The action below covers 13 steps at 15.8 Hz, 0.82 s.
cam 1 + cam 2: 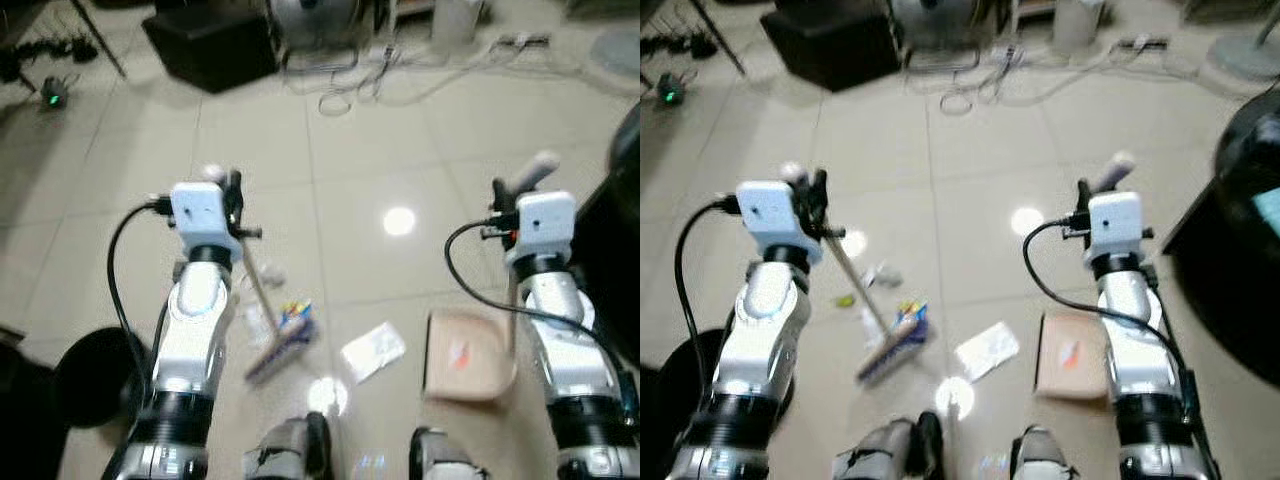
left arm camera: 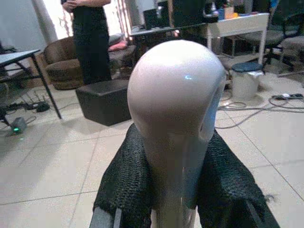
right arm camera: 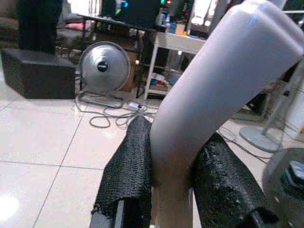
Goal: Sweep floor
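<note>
My left gripper (image 2: 173, 190) is clamped on the broom (image 1: 262, 300) handle, its brush down on the tiles beside a crumpled paper (image 1: 373, 350). My right gripper (image 3: 175, 190) squeezes the dustpan (image 1: 468, 355) handle, the pan sitting flat right of the paper.

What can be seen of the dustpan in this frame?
The dustpan is beige and looks plastic: a shallow tray lying flat on the tiled floor with something small and orange inside. A long pale handle rises from it, its rounded top clamped in the right gripper. A white wrapper lies apart, to its left.
</note>
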### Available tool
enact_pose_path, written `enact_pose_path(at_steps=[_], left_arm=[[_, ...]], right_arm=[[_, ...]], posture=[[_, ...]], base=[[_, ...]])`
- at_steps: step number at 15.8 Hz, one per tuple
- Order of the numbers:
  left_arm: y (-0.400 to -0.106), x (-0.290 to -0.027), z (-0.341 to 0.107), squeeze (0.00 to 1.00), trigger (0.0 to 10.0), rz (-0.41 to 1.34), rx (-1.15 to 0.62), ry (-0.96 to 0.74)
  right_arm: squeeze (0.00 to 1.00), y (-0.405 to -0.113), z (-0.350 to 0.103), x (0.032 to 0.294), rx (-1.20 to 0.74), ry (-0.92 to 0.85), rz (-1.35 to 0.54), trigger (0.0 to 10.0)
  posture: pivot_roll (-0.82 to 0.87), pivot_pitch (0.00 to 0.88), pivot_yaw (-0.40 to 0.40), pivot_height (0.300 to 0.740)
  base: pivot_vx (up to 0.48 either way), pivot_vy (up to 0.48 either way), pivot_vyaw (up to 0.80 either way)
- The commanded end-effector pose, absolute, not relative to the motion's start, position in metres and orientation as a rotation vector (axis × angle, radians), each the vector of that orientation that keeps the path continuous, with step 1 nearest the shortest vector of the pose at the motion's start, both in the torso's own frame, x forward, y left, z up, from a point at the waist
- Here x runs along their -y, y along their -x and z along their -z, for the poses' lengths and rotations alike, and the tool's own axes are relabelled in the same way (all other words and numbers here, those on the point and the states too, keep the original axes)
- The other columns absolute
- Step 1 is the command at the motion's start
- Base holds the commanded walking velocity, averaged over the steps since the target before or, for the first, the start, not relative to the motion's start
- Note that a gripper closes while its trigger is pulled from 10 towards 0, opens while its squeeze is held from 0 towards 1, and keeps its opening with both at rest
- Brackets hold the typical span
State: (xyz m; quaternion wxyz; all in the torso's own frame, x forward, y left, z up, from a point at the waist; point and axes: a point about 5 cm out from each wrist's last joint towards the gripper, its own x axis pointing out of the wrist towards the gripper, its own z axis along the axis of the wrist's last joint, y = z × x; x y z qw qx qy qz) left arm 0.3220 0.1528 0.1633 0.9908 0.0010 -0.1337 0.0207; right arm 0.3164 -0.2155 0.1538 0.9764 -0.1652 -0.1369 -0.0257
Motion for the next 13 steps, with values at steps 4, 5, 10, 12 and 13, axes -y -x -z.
enact_pose_path(at_steps=[4,5,10,12,13], left_arm=[[-0.335,-0.155,-0.17,0.0,10.0,-0.075,0.335,0.0],[-0.338,-0.153,-0.168,0.0,10.0,-0.074,0.333,-0.001],[-0.346,-0.144,-0.167,0.0,10.0,-0.077,0.339,-0.007],[-0.347,-0.14,-0.166,0.0,10.0,-0.06,0.345,0.005],[-0.347,-0.139,-0.165,0.0,10.0,-0.059,0.344,0.008]], right_arm=[[0.0,-0.329,-0.156,0.205,0.367,0.373,0.009,10.0],[0.0,-0.332,-0.15,0.199,0.361,0.379,-0.007,10.0],[0.0,-0.337,-0.135,0.167,0.368,0.401,-0.095,10.0],[0.0,-0.339,-0.144,0.154,0.428,0.337,-0.122,10.0],[0.0,-0.339,-0.147,0.152,0.446,0.308,-0.122,10.0]], posture=[[0.19,0.372,0.22,0.74],[0.2,0.372,0.231,0.74],[0.24,0.374,0.263,0.74],[0.22,0.381,0.26,0.74],[0.22,0.38,0.258,0.74]], base=[[0.0,0.0,0.0],[0.0,0.0,0.0],[0.0,0.0,0.0],[0.0,0.0,0.0],[0.0,0.0,0.0]])
